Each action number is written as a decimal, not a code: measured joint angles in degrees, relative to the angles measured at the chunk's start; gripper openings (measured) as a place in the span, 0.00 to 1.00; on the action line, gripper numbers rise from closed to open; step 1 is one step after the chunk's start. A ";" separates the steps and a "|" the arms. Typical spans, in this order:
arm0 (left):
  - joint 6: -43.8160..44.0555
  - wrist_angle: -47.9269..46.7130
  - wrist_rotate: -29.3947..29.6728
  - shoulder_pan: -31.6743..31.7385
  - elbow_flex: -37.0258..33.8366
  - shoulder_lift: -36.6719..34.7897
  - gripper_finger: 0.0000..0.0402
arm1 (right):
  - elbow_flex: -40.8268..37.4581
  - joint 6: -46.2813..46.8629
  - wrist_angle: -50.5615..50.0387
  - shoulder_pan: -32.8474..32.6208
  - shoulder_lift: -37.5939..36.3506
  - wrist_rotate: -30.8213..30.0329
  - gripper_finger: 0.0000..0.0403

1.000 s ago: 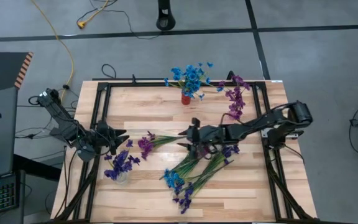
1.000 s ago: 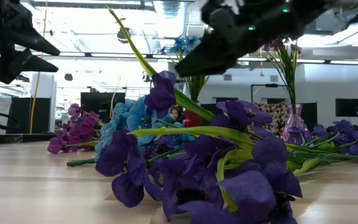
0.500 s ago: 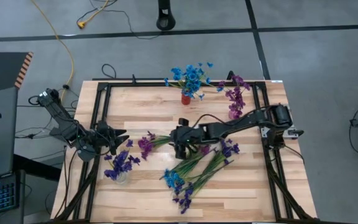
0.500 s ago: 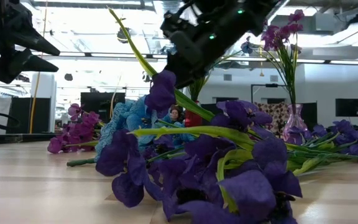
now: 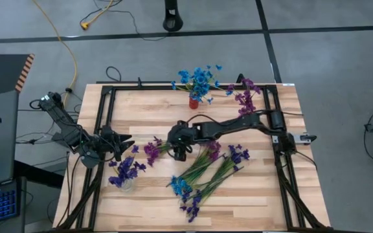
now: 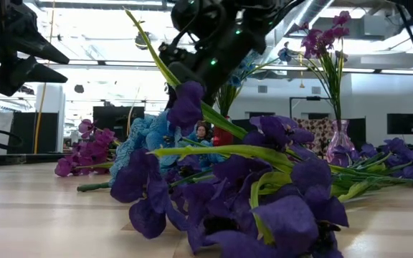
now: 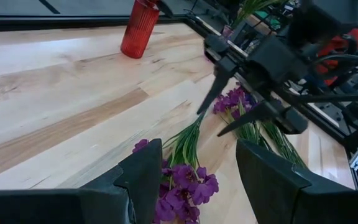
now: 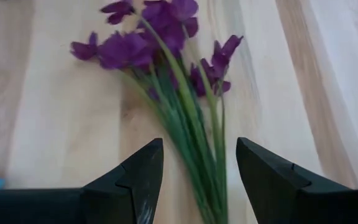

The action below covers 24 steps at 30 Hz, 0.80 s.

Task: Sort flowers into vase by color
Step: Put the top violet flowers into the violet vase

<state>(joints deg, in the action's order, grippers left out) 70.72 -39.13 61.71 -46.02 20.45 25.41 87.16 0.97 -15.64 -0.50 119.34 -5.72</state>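
You are looking down on a pale wooden table [image 5: 154, 110] edged by a black frame [image 5: 102, 123], with grey floor all round. Your right arm [image 5: 238, 124] is the largest moving thing: it reaches from its base at the table's right edge in a long, nearly flat line across the middle, wrist bent so the right gripper [image 5: 180, 150] points down at the tabletop. Its fingers [image 8: 132, 180] are spread apart, holding nothing, and hang just above the green stems of a magenta bunch [image 8: 160, 37] lying flat on the wood. Your left arm [image 5: 70, 133] waits folded at the left edge; the left gripper [image 5: 125, 144] hovers well above the table, aimed toward the centre, fingers [image 7: 138, 180] parted and empty, near the blossoms of that same bunch. A loose heap of flowers [image 5: 203, 178], blue, magenta and dark violet on green stems, sprawls across the front centre of the table, just beside the right gripper. A red vase [image 5: 193, 101] at the back centre holds blue flowers [image 5: 199, 79]. A second vase [image 5: 243, 119], back right, holds magenta flowers [image 5: 245, 97]. A third vase [image 5: 127, 184], front left, holds dark violet flowers [image 5: 125, 171]. A yellow cable [image 5: 70, 48] trails over the floor behind the table.
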 joint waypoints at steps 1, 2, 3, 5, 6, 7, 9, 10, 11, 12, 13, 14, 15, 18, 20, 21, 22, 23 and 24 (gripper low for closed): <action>0.00 0.00 -0.01 0.00 0.00 0.00 0.48 | 0.65 -0.01 -0.60 0.25 0.37 0.01 0.57; 0.00 0.00 0.00 0.00 0.00 0.00 0.48 | 1.23 0.00 -1.47 0.40 0.85 0.14 0.57; 0.00 0.00 0.00 0.00 0.00 0.00 0.48 | 1.77 0.01 -1.83 0.59 1.09 0.75 0.57; 0.00 -0.08 -0.04 0.00 0.00 0.00 0.48 | 2.07 0.01 -2.39 1.05 1.17 2.18 0.57; -0.01 -0.11 -0.10 0.00 0.01 -0.02 0.48 | 2.07 0.00 -2.62 1.17 1.17 2.64 0.57; 0.00 -0.16 -0.24 0.00 0.02 -0.01 0.48 | 2.07 0.02 -2.47 1.36 1.17 2.81 0.57; 0.00 -0.28 -0.37 0.00 0.02 0.02 0.48 | 2.07 0.01 -2.78 1.52 1.17 2.81 0.57; 0.00 -0.28 -0.37 0.00 0.02 0.02 0.48 | 2.07 -0.02 -2.74 1.68 1.17 2.83 0.57; 0.00 -0.36 -0.41 0.00 0.02 0.06 0.48 | 2.07 0.00 -2.65 1.79 1.17 2.85 0.57; 0.00 -0.38 -0.50 0.00 0.02 0.07 0.48 | 2.07 0.00 -2.74 1.78 1.20 2.84 0.57; 0.00 -0.37 -0.65 0.00 0.02 0.07 0.48 | 2.08 -0.08 -2.54 1.81 1.81 2.84 0.57; 0.00 -0.39 -0.92 0.00 0.02 0.07 0.48 | 2.12 -0.13 -2.28 1.83 2.18 2.84 0.57; 0.00 -0.37 -1.09 0.00 0.02 0.07 0.48 | 2.12 -0.15 -2.39 1.84 2.71 2.82 0.57; 0.00 -0.39 -1.11 0.00 0.02 0.09 0.48 | 2.01 -0.27 -1.61 1.83 4.70 2.82 0.57; 0.03 -0.39 -1.15 0.00 0.02 0.11 0.48 | 1.99 -1.17 -2.08 1.82 5.04 2.82 0.57; 0.04 -0.39 -1.17 0.00 0.02 0.11 0.48 | 2.01 -1.36 -1.20 1.82 5.77 2.82 0.57; 0.02 -0.39 -1.21 0.00 0.02 0.11 0.48 | 2.19 -1.42 -0.22 1.82 6.18 2.80 0.57; 0.02 -0.40 -1.26 0.00 0.02 0.11 0.48 | 2.17 -1.43 -0.22 1.83 6.46 2.65 0.57; 0.02 -0.44 -1.24 0.00 0.02 0.11 0.48 | 2.01 -1.45 -0.71 1.82 6.67 2.52 0.57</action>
<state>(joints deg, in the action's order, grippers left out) 70.74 -39.57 60.47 -46.02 20.47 25.52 89.16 -0.48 -16.35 1.32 126.01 -3.19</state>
